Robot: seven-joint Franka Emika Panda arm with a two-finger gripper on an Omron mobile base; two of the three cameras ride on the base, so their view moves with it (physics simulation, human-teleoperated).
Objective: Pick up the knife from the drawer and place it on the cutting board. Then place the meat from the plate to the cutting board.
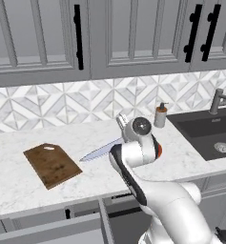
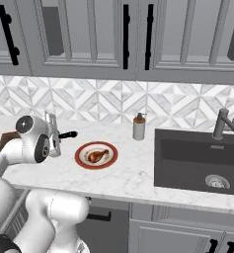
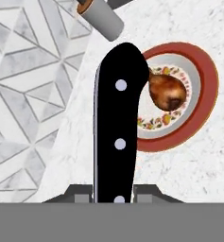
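My gripper [image 1: 123, 135] hangs above the counter, shut on the knife [image 1: 101, 151]. The silvery blade points left toward the dark brown cutting board [image 1: 52, 165], which lies flat with nothing on it. In the right base view the gripper [image 2: 54, 135] holds the knife's black handle [image 2: 68, 134] just left of the plate [image 2: 81, 150]. The meat [image 2: 97, 156] lies on that plate. In the hand view the handle [image 3: 117, 123] rises between my fingertips [image 3: 80, 194], with the red-rimmed plate [image 3: 206, 94] and the meat [image 3: 168, 92] beyond it. The drawer [image 1: 43, 232] stands open below the counter's front edge.
A soap dispenser [image 1: 160, 116] stands by the backsplash, right of the gripper. A dark sink [image 1: 210, 131] with a faucet [image 1: 218, 100] takes up the counter's right end. Grey wall cabinets [image 1: 47, 38] hang above.
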